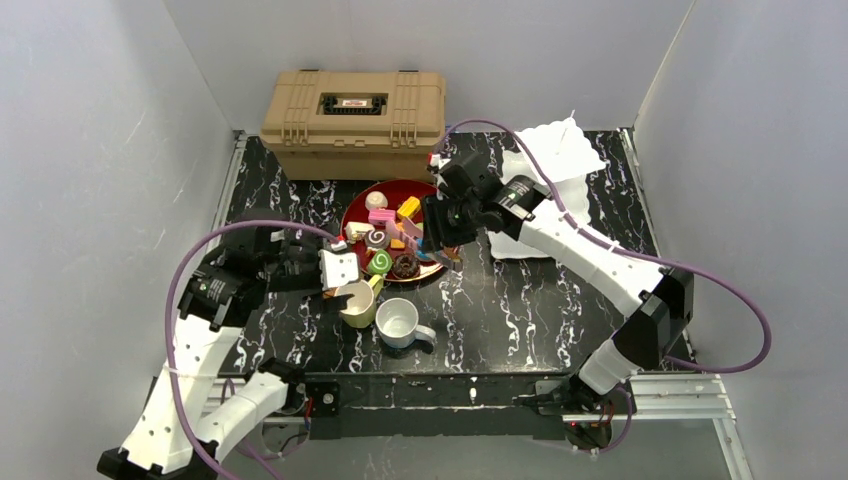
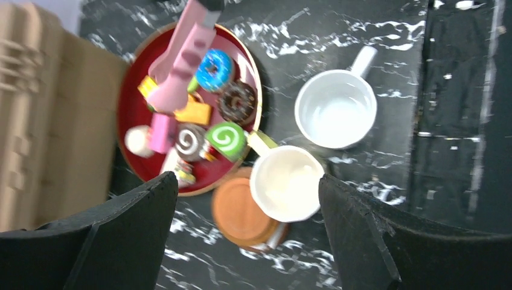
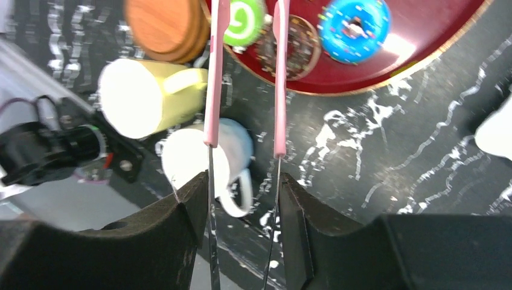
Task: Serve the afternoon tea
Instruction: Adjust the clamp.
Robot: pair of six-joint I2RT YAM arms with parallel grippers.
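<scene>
Your toy pastries [image 1: 385,240] lie heaped on the red plate [image 1: 350,218] mid-counter [image 1: 520,320]; the pale yellow mug [image 1: 355,302] sits at its near rim beside the brown coasters [image 2: 238,211], the white mug [image 1: 400,322] close by; your left gripper [image 2: 247,181] hangs above the yellow mug, fingers spread wide; your right gripper [image 3: 241,193] is clamped on pink-tipped tongs [image 3: 279,90] over the plate.

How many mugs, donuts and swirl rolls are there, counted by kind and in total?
Mugs: 2, pale yellow mug and white mug
Donuts: 2, blue donut and chocolate donut
Swirl rolls: 2, green roll and brown roll
Total: 6
</scene>
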